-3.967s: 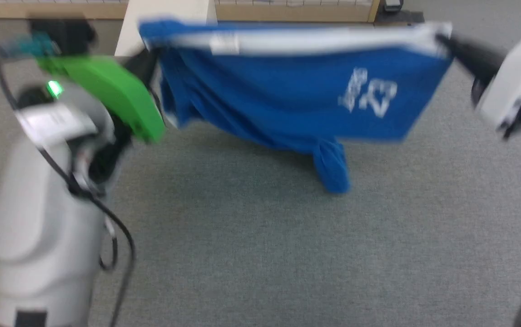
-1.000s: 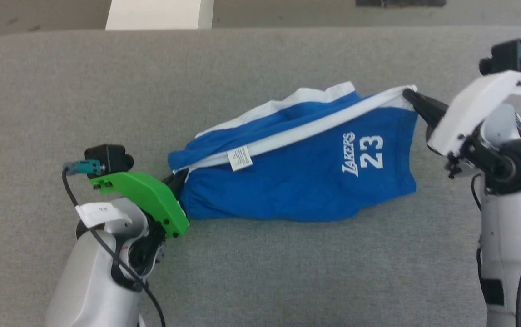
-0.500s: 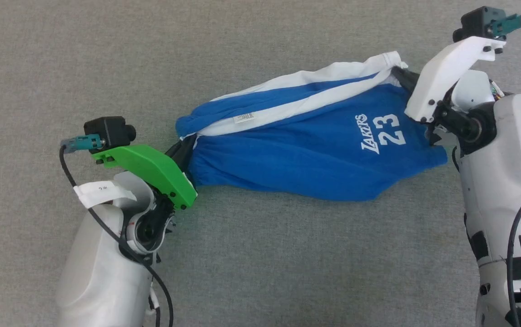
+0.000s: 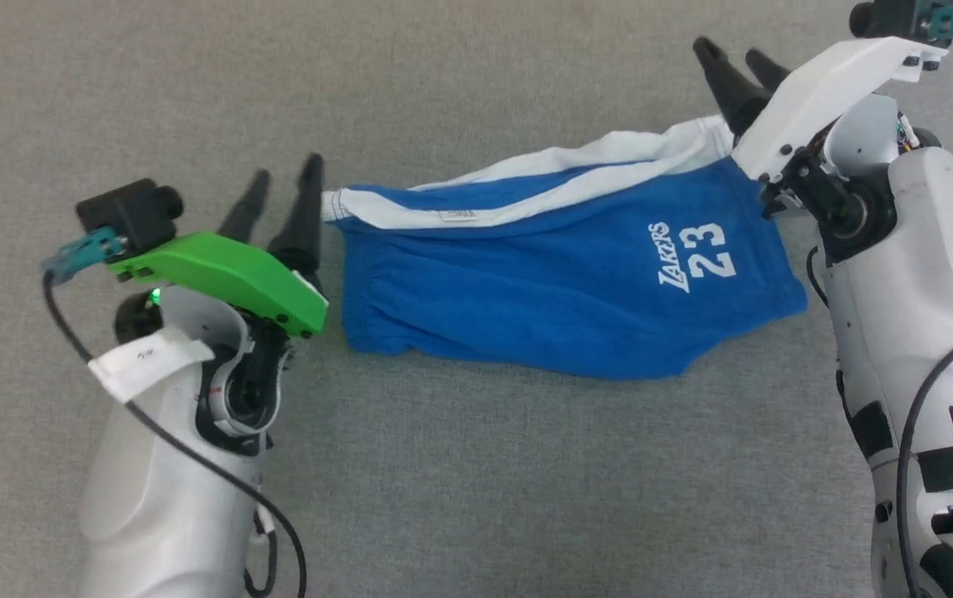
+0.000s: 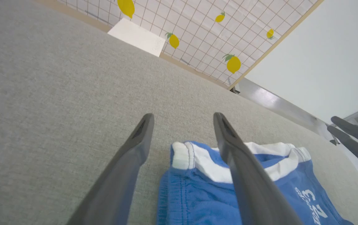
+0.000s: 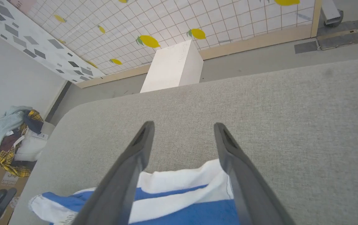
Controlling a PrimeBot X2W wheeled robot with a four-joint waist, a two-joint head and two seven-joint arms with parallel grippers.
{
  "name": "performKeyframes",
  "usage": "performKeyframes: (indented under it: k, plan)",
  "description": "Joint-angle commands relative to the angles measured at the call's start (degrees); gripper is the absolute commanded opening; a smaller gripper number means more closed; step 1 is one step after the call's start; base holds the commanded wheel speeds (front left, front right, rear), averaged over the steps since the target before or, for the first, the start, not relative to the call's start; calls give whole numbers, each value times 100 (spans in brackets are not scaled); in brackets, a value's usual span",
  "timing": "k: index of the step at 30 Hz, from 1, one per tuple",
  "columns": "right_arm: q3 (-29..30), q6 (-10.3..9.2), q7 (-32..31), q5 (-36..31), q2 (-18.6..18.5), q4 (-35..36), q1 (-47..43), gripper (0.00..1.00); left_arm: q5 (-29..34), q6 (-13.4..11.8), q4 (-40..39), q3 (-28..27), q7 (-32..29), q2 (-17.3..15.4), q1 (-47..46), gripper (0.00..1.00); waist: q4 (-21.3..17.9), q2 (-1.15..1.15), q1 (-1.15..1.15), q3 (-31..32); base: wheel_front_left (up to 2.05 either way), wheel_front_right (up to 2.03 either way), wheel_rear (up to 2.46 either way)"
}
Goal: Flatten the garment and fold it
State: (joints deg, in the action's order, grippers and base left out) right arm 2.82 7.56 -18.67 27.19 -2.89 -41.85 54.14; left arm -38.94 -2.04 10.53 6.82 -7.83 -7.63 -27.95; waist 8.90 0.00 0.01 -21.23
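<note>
garment (image 4: 559, 291) is flat-ish on the tabletop (image 4: 476, 498), long axis running left-right between the arms. the white-striped edge on the far side is rumpled and doubled over. left claw (image 4: 287, 168) is released, empty, just beside the garment's left end. right claw (image 4: 729, 50) is also released and empty, at the far right corner. each arm is nearest its own end. my read: flattening isn't finished, and the next regrip is at the far corners.
</note>
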Motion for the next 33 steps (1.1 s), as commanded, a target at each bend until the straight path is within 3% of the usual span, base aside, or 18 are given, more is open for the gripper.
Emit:
performKeyframes:
  k: [1, 6, 11, 16, 21, 33]
  plan:
    - [-123, -8, 175, 19, -61, 47, -20, 100, 149, 55, -1, -16, 197, -100, -6, 100, -58, 0, -1, 283, 0, 0, 0]
    - [-942, -8, 300, -607, -591, 44, -476, 100, 1093, -73, -169, 236, 979, -473, 467, 100, -140, 0, -1, 757, 0, 0, 0]
    - [-1217, -8, -655, -1098, -893, -116, -1067, 100, 1968, -519, -569, 555, 1429, -710, 1307, 100, -187, 0, -1, 1106, 0, 0, 0]
    - [-1267, -8, -1305, -1185, -835, 157, -1526, 100, 2014, -720, -841, 621, 1546, -636, 1931, 100, -137, 0, -1, 1183, 0, 0, 0]
    - [-1241, -8, -1446, -1378, -748, 405, -1795, 100, 1955, -768, -923, 654, 1540, -586, 2124, 100, 17, 0, -1, 1127, 0, 0, 0]
    - [-939, -8, -1759, -1986, -658, -51, -1810, 98, 1882, -735, -933, 762, 1443, -540, 1949, 100, 315, 0, -1, 827, 0, 0, 0]
